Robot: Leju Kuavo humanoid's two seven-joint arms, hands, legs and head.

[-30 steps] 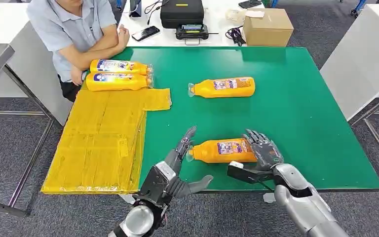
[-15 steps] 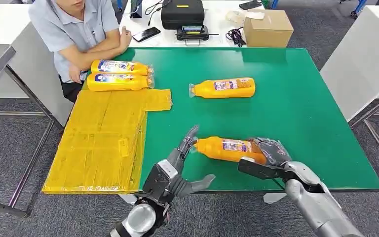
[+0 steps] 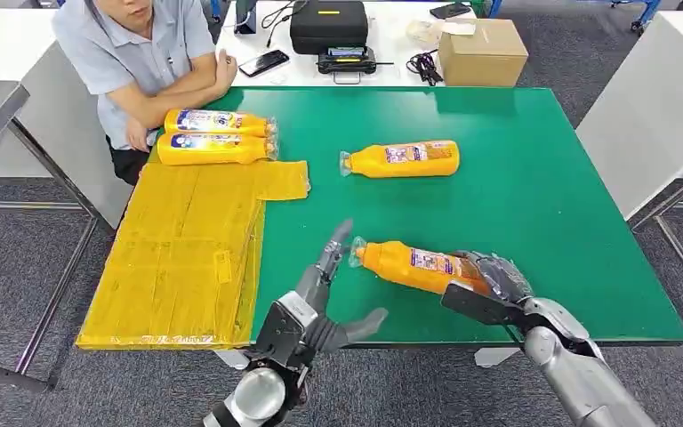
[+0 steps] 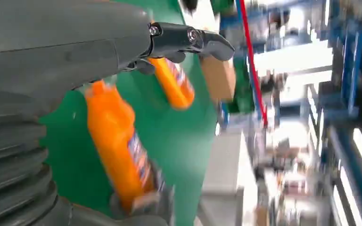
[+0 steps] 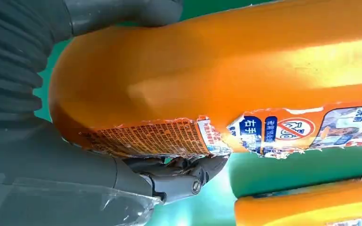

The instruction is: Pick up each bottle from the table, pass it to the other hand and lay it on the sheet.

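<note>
Orange bottle [image 3: 413,265] gripped at its base by the right robot hand [image 3: 495,283] — left robot hand [image 3: 320,307] spread, empty, beside its cap.

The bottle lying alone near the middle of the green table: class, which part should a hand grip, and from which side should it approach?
Probably the labelled middle of the lone bottle, with the hand coming down from above and fingers closing across its width. It lies flat on the green table, cap end toward the yellow sheet, so both long sides are free. The body looks broad and even there, while the cap end narrows and would likely slip.
</note>
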